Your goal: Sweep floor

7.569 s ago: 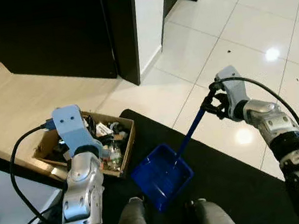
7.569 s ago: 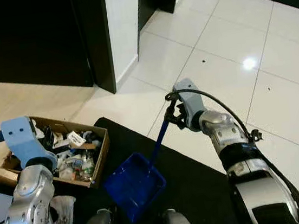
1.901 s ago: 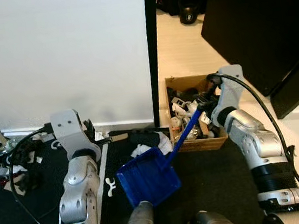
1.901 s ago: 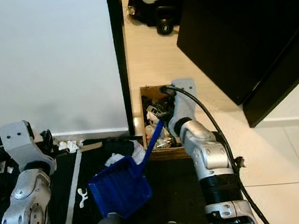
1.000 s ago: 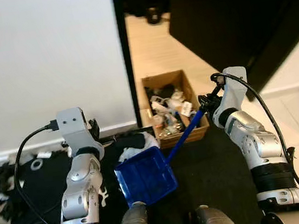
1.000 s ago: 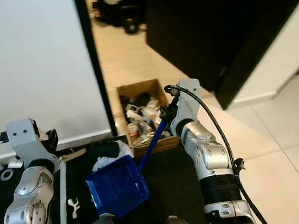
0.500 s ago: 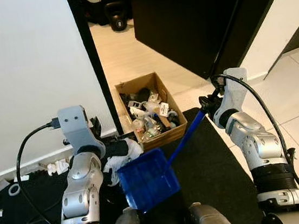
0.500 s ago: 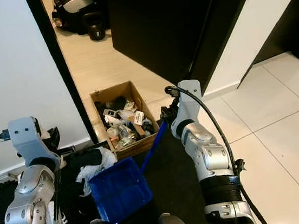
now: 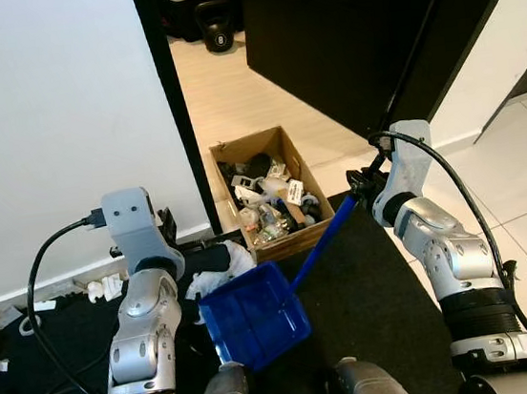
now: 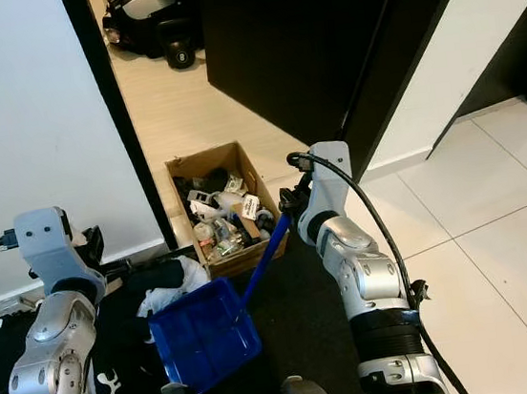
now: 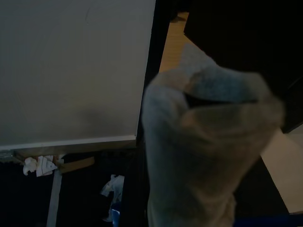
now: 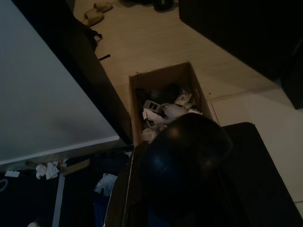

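A blue dustpan (image 9: 254, 315) hangs low in front of me over a black mat (image 9: 371, 289). Its long blue handle (image 9: 322, 243) slants up to my right gripper (image 9: 361, 188), which is shut on the handle's top end. In the right wrist view a dark rounded shape (image 12: 182, 161) sits close before the camera. My left gripper (image 9: 176, 256) points right, at a black object (image 9: 209, 257) and a crumpled white cloth (image 9: 218, 278) on the mat's edge. A pale cloth-like shape (image 11: 203, 142) fills much of the left wrist view.
An open cardboard box (image 9: 268, 196) full of rubbish stands on the wooden floor just beyond the mat. A white wall (image 9: 52, 117) with a black edge strip is on the left, a dark cabinet (image 9: 349, 33) at the back right. Paper scraps (image 9: 97, 289) lie by the wall. A kettlebell (image 9: 215, 13) sits far back.
The whole picture has swung as the camera turned, bringing box and cabinet toward the middle. My right gripper still holds the dustpan the same way; the pan hangs slightly further left.
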`<state>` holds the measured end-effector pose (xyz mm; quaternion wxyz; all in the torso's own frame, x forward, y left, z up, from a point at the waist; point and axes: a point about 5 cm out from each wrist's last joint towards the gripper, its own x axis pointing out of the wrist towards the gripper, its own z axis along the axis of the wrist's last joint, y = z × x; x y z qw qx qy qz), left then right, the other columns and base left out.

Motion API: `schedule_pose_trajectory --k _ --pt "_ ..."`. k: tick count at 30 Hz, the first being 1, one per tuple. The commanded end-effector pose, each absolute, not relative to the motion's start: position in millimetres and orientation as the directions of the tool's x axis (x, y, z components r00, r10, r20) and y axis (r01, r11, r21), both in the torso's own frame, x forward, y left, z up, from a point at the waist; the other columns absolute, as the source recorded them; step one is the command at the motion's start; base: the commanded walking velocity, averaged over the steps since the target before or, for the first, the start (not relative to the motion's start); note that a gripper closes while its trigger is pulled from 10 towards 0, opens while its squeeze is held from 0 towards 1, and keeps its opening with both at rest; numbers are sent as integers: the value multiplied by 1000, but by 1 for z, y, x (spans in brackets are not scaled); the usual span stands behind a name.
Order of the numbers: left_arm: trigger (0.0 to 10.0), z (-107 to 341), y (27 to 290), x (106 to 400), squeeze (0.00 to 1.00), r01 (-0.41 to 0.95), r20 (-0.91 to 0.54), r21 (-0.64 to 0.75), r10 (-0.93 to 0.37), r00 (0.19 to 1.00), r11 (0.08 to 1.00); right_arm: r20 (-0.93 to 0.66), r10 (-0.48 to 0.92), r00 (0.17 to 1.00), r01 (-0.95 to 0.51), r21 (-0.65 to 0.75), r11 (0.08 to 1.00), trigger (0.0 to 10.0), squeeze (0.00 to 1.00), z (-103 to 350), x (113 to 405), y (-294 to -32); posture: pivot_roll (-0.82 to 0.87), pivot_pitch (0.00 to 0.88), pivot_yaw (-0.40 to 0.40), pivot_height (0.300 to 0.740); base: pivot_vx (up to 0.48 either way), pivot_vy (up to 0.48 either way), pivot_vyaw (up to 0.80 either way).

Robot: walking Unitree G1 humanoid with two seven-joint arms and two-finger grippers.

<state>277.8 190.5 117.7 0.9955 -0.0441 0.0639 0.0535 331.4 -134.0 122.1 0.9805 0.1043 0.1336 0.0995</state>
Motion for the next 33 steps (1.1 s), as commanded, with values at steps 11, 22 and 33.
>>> schedule_pose_trajectory --k 11,22,33 --pt "10000 119 190 279 0 -117 -122 -48 111 986 992 -237 233 943 -172 253 952 10000 0 122 330 -133 58 122 -19 740 369 -303 0" --pt "10000 116 194 278 0 -142 -141 -48 134 981 989 -238 234 943 -173 252 952 10000 0 122 330 -134 57 123 -22 740 290 0 0" --pt "10000 116 194 279 0 -160 -139 -55 151 979 986 -237 234 943 -173 251 952 10000 0 122 330 -134 53 121 -20 740 0 0 0"
